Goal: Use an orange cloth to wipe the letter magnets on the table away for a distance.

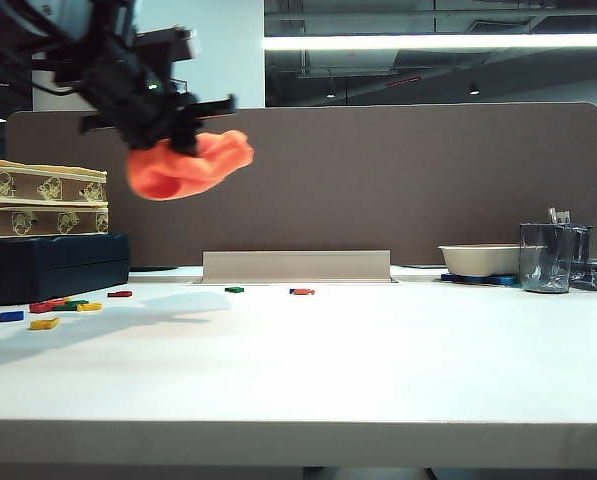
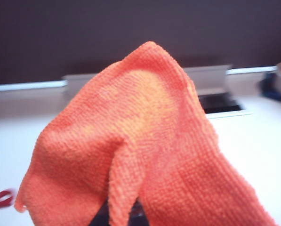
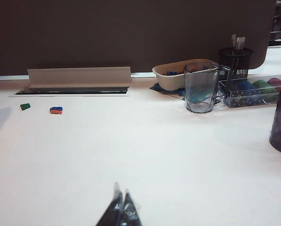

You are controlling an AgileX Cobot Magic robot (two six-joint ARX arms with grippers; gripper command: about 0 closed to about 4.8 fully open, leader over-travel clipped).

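My left gripper point(image 1: 178, 133) hangs high over the left side of the table point(image 1: 378, 360), shut on the bunched orange cloth point(image 1: 190, 165). In the left wrist view the orange cloth point(image 2: 140, 141) covers the fingers almost entirely. Letter magnets lie far below it on the table's left: a red one point(image 1: 48, 306), a yellow one point(image 1: 45, 323) and a blue one point(image 1: 11, 316). Farther back lie a green magnet point(image 1: 234, 289) and a red-and-blue magnet point(image 1: 301, 291). My right gripper point(image 3: 122, 192) is shut and empty, well above bare table; the exterior view does not show it.
A dark blue case point(image 1: 53, 265) with stacked printed boxes point(image 1: 43, 205) stands at the back left. At the back right are a cream bowl point(image 1: 478, 260) and a clear glass cup point(image 1: 546, 258). A grey cable tray point(image 1: 296, 266) runs along the brown partition.
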